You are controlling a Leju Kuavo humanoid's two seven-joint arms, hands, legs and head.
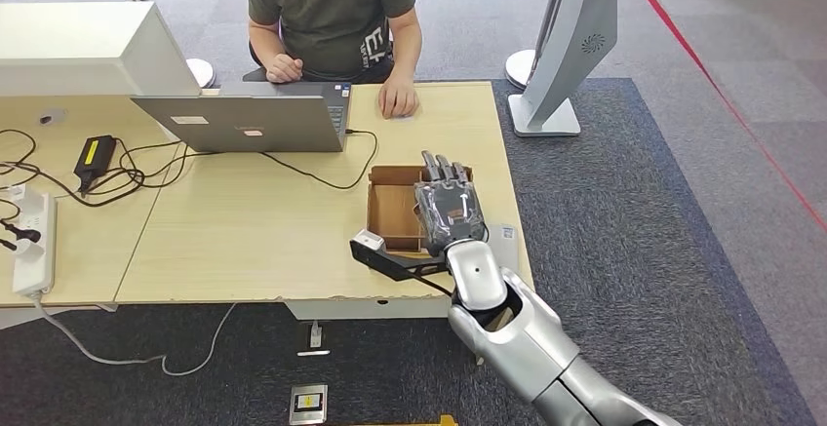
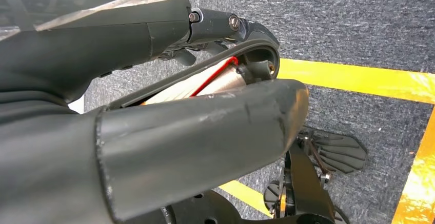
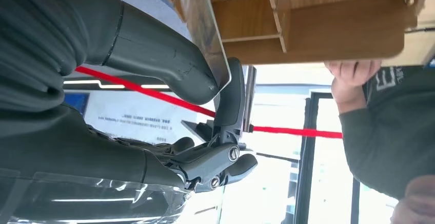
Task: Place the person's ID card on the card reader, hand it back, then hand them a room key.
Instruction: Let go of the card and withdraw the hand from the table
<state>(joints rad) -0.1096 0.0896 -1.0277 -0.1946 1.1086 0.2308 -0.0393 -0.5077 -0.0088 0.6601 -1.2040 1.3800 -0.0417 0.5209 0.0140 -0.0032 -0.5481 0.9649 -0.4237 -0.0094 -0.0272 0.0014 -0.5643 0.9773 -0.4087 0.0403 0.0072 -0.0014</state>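
Observation:
My right hand point(image 1: 450, 213) hovers palm down over an open brown wooden box point(image 1: 388, 213) near the table's right edge. In the right wrist view, its thumb point(image 3: 169, 65) and a dark finger point(image 3: 233, 101) pinch a thin glossy card point(image 3: 202, 29) just beside the box point(image 3: 318, 34). My black wrist camera mount juts out over the table's front edge, left of my wrist. A pale card point(image 1: 503, 243) lies flat on the table to the right of my wrist. My left hand point(image 2: 205, 96) hangs over the carpet and holds nothing.
A person in a dark shirt point(image 1: 327, 7) sits across the table, one hand point(image 1: 397, 99) resting on it. A grey laptop point(image 1: 249, 119), cables, a charger point(image 1: 95, 156) and a power strip point(image 1: 32, 241) are on the left. A white stand point(image 1: 566, 46) is on the carpet to the right.

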